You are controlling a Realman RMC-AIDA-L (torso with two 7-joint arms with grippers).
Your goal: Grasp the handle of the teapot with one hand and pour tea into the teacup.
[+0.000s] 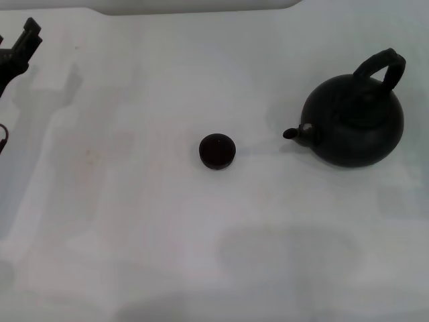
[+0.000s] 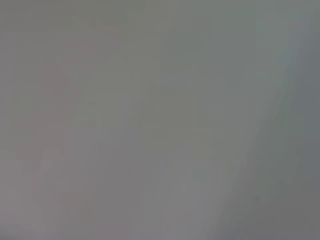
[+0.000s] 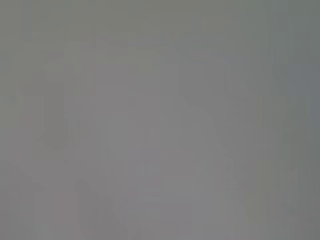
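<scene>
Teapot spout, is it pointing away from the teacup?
No, in the head view the teapot's spout points straight toward the teacup, which sits apart from it on the table.

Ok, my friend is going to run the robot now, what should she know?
Left gripper: at the far left edge of the table, holding nothing. Right gripper: not in view.
Teapot: upright on the right, handle free, spout aimed at the teacup, which sits mid-table, apart from the pot.
Done: nothing yet.
Left: grasp the handle, lift, pour into the teacup.
</scene>
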